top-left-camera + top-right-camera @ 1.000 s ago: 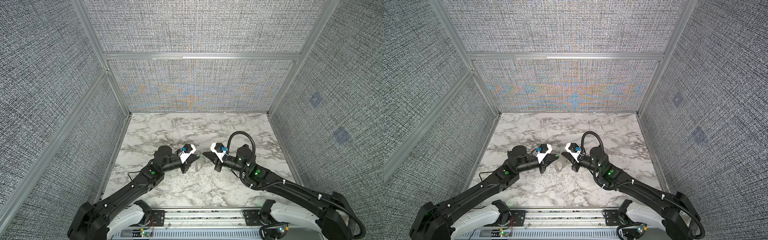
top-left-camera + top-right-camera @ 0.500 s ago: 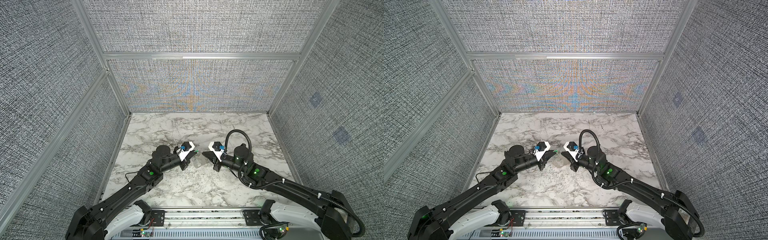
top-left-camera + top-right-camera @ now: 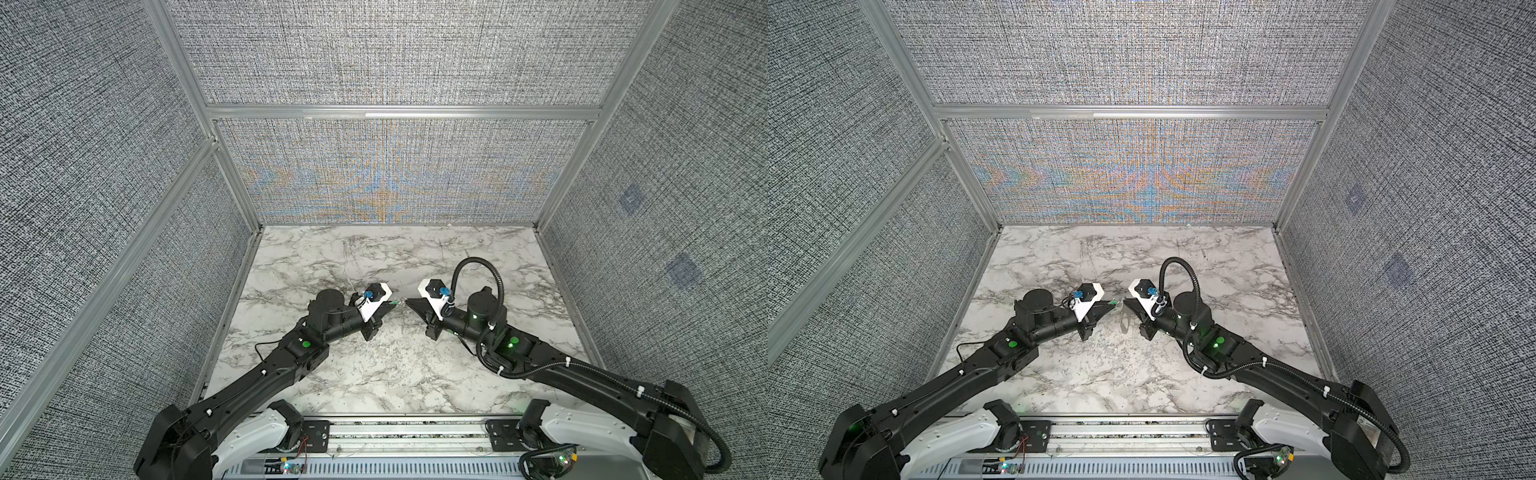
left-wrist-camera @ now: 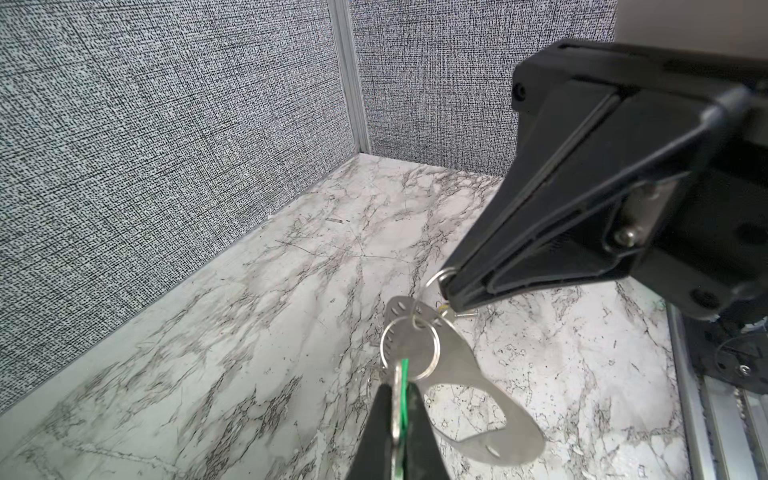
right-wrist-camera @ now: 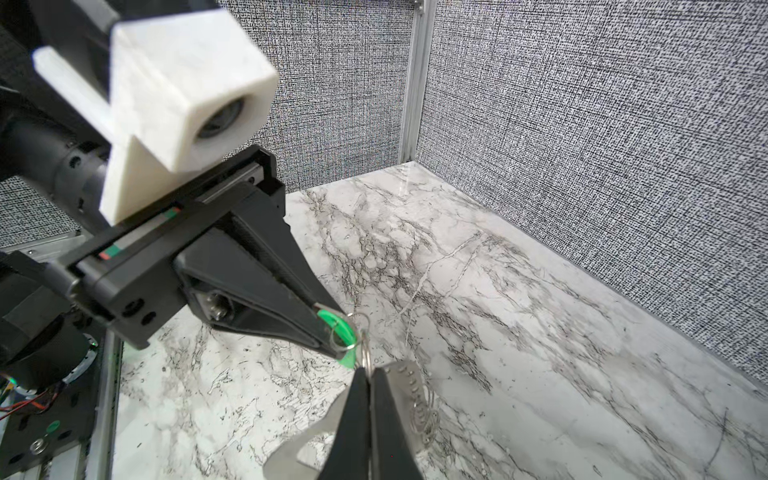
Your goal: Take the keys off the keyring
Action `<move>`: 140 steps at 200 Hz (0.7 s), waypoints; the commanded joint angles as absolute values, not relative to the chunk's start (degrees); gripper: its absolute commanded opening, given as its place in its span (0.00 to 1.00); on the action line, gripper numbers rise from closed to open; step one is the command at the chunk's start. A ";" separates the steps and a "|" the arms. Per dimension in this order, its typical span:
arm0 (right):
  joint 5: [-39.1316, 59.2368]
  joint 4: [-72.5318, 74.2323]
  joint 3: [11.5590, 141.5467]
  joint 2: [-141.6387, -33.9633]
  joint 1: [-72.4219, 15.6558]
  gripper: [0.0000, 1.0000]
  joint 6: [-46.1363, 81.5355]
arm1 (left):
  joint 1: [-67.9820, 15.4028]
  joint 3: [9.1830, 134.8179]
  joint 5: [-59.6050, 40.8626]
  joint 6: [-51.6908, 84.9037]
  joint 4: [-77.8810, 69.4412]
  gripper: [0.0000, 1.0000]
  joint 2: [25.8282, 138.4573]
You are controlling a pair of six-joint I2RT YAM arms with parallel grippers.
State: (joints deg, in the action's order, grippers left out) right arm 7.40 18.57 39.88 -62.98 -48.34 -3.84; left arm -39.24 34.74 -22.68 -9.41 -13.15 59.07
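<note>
in both top views the left gripper (image 3: 390,306) and the right gripper (image 3: 1126,305) are being held tip to tip above the marble table (image 3: 374,374), near its middle. the keyring (image 3: 1124,323) is being made out only as a pale shape dangling just below them.

in the left wrist view the left gripper (image 4: 400,395) is being kept clenched on the green-tagged key (image 4: 404,382), which is being seen edge-on between the fingers. a split ring (image 4: 437,353) is being carried through the key's head. the keyring (image 4: 455,365), appearing here as a flat silvery loop with a row of small slots, is hanging clear of the table. the right gripper (image 4: 451,291) is being pressed closed on a small wire ring (image 4: 432,279) at the loop's upper end.

in the right wrist view the same two holds are being shown: the right gripper (image 5: 368,380) on the small wire ring (image 5: 365,347), the left gripper (image 5: 332,338) on the green-tagged key (image 5: 337,328).

the bundle is being judged light, stiff and slick. the thin rings are likely to slip or spring from the pads. the key's flat tag and the keyring's flat band are being judged the surest places to grip.
</note>
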 commanded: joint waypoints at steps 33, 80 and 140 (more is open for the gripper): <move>4.17 23.59 39.32 -62.31 -48.71 0.00 -3.29 | -39.46 35.38 -24.37 -9.14 -12.04 0.00 60.09; 5.81 24.99 38.64 -62.32 -48.78 0.00 -4.06 | -39.55 35.95 -27.21 -8.70 -11.70 0.00 61.42; 7.37 27.80 36.75 -61.58 -48.77 0.00 -5.75 | -39.55 36.60 -33.57 -8.44 -11.78 0.00 62.58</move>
